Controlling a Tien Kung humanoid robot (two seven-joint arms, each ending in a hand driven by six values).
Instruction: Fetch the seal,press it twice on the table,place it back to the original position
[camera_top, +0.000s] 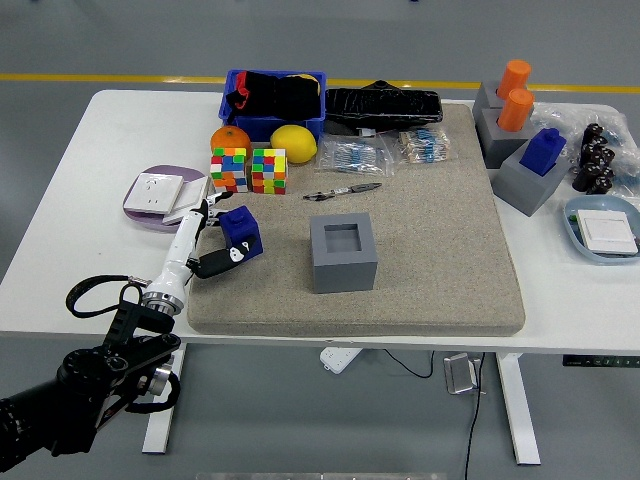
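My left hand (212, 242) is shut on a blue seal (241, 232) and holds it over the left part of the beige mat (420, 250), low above or on the mat; I cannot tell if it touches. The grey holder block (343, 252) with an empty square socket stands on the mat to the seal's right, apart from it. The left arm (100, 370) comes in from the lower left corner. My right hand does not show.
Two colour cubes (250, 169), an orange (228, 138), a lemon (294, 143) and a blue bin (274, 100) stand behind the hand. A purple plate with a white socket (157, 193) lies left. A pen (343, 190) lies on the mat. More seals in holders (530, 160) stand right.
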